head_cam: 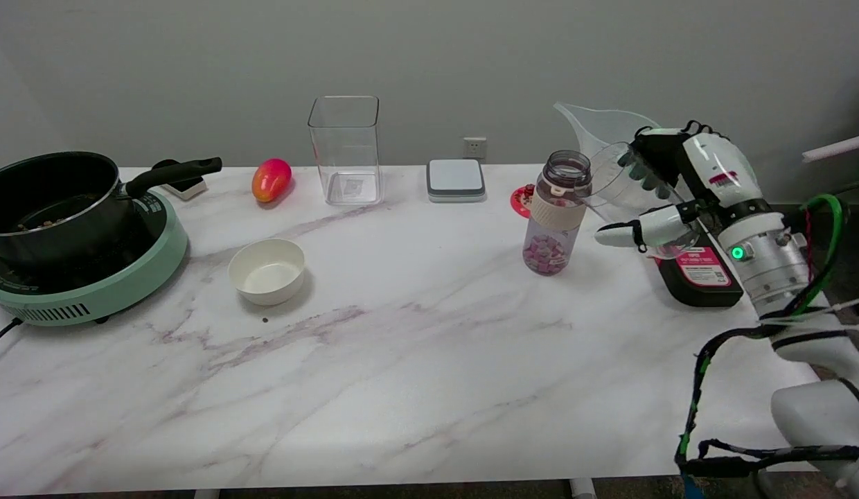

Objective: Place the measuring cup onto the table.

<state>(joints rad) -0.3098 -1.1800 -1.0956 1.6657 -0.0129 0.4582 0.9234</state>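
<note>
Above marble-patterned white table (pixel 402 360) my right hand (pixel 668 197) grips tilted clear plastic measuring cup (pixel 606 156); next I level and lower it.

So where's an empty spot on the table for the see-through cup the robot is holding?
The right hand holds the measuring cup tilted in the air. The biggest bare patch is the table's near half, in front of the white bowl and the bottle. Between those two is bare too. By the bottle and the black box it is crowded.
</note>
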